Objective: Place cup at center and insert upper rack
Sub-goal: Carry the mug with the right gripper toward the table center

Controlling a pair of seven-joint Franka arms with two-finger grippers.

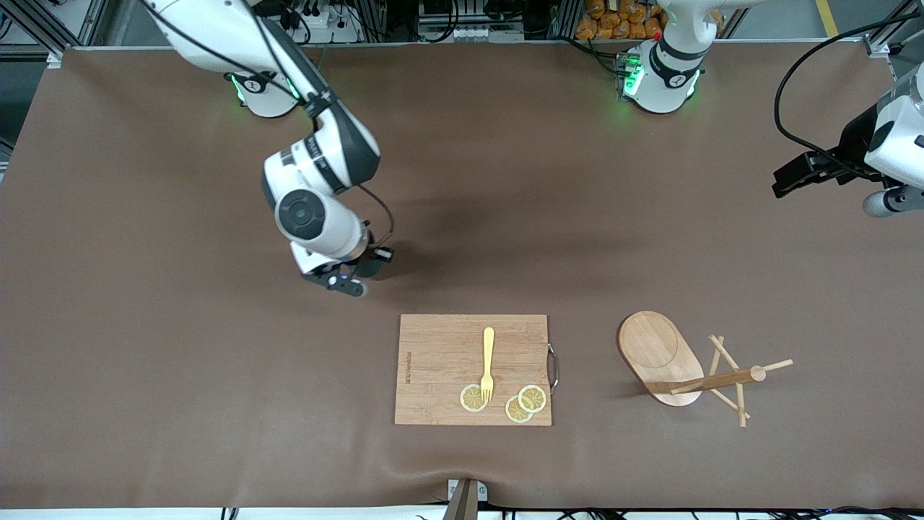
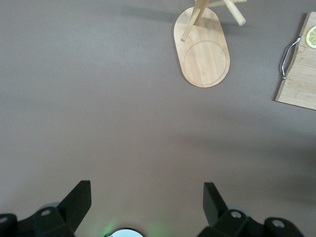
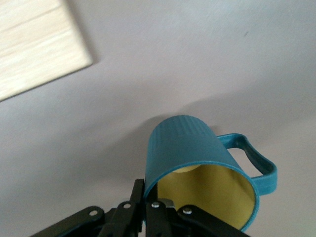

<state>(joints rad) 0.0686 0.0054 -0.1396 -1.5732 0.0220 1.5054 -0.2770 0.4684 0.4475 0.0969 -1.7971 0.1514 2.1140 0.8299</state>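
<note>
My right gripper (image 3: 150, 190) is shut on the rim of the dark teal cup (image 3: 182, 143), one finger inside its yellowish interior and one outside. The cup is tilted low over the brown table, handle to one side. In the front view this gripper (image 1: 354, 278) is over the table beside the cutting board's corner, and the arm hides the cup. The upper rack, a wooden mug tree (image 1: 711, 380), stands upright on its oval base (image 1: 653, 350), toward the left arm's end. My left gripper (image 2: 147, 190) is open and empty, waiting high at that end (image 1: 787, 180).
A rectangular wooden cutting board (image 1: 440, 361) with a metal handle lies near the table's middle. It carries a yellow fork (image 1: 488, 357) and three lemon slices (image 1: 473, 398). Its corner shows in the right wrist view (image 3: 34, 44). The rack's base shows in the left wrist view (image 2: 205, 49).
</note>
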